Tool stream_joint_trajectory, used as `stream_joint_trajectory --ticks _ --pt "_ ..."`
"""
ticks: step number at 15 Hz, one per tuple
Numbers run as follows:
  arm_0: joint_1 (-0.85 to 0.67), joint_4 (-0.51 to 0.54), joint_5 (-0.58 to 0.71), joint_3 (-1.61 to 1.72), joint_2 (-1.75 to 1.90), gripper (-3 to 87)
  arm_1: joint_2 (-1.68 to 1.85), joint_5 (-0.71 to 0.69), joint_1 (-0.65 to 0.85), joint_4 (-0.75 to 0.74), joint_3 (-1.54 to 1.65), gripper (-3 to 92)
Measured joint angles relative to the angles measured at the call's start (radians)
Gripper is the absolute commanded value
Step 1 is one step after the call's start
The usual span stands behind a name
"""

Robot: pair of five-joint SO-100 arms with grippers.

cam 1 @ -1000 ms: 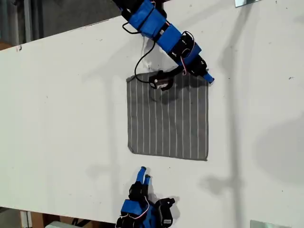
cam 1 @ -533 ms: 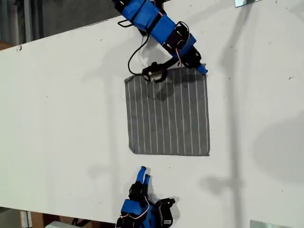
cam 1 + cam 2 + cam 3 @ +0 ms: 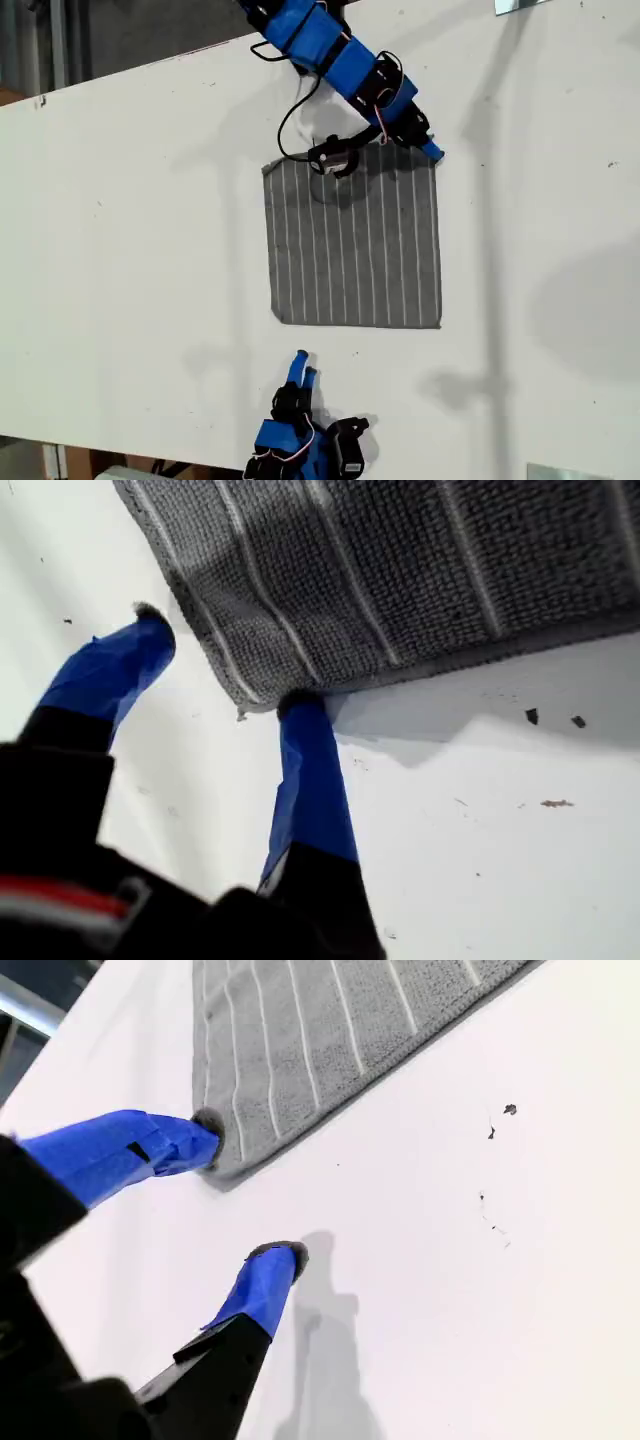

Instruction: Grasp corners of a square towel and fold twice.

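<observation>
Over the last second, the towel [image 3: 355,245] has shifted a little toward the top of the exterior view. Its edges now lie squarer to the counter [image 3: 130,250] than in the earliest frame, where the sheet sat lower and slightly skewed. My first gripper [image 3: 224,658] has moved up with the towel and now sits at the corner [image 3: 255,695] at the exterior view's upper right. Since the middle frame, almost nothing differs. Its jaws are released: one fingertip touches the corner's hem, and the other rests on bare counter beside it, so no cloth is pinched. The towel lies flat and unfolded, so the first fold has likely not begun. My second gripper [image 3: 247,1187] has not moved. It is parked short of the towel's near edge, jaws released and empty.
</observation>
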Motion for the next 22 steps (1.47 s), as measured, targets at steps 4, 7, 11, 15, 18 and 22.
stream_joint_trajectory --ticks 4,7,11,15,18,22 --pt "0.005 0.000 0.000 0.000 0.000 22.1 -0.035 -0.015 0.002 -0.104 0.009 10.3" --pt "0.006 0.000 0.000 0.000 0.000 22.2 -0.035 -0.040 0.015 -0.107 0.009 -0.1" --pt "0.006 0.000 0.000 0.000 0.000 22.3 -0.051 -0.074 0.034 -0.091 -0.012 -0.1" --pt "0.057 -0.008 -0.041 -0.018 0.000 21.4 -0.112 -0.186 0.117 0.110 -0.173 -0.1" --pt "0.123 0.051 -0.071 -0.112 0.000 21.1 -0.112 -0.216 0.146 0.152 -0.179 -0.1" --pt "0.156 0.101 -0.084 -0.376 -0.233 21.4 -0.112 -0.230 0.163 0.155 -0.179 -0.1"
